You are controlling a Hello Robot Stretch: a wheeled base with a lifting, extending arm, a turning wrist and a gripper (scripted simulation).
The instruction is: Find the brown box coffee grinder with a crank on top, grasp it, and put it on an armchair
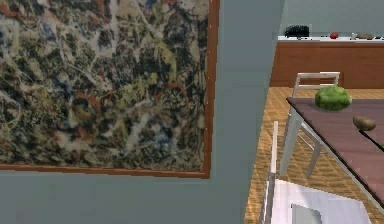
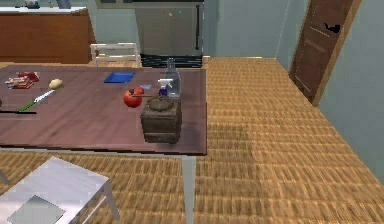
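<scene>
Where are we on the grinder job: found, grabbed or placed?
Done: finding it. The grinder, a brown box with a crank on top, stands on the table near its edge, beside a red fruit. In hand: probably lining up for the grasp, since it sits close in the arm side view. Left: the grasp itself, as it rests on the tabletop, then carrying it to an armchair.

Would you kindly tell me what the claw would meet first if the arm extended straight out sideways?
Probably the brown box grinder on the table, near its end; depth is unclear, so it might pass beside.
</scene>
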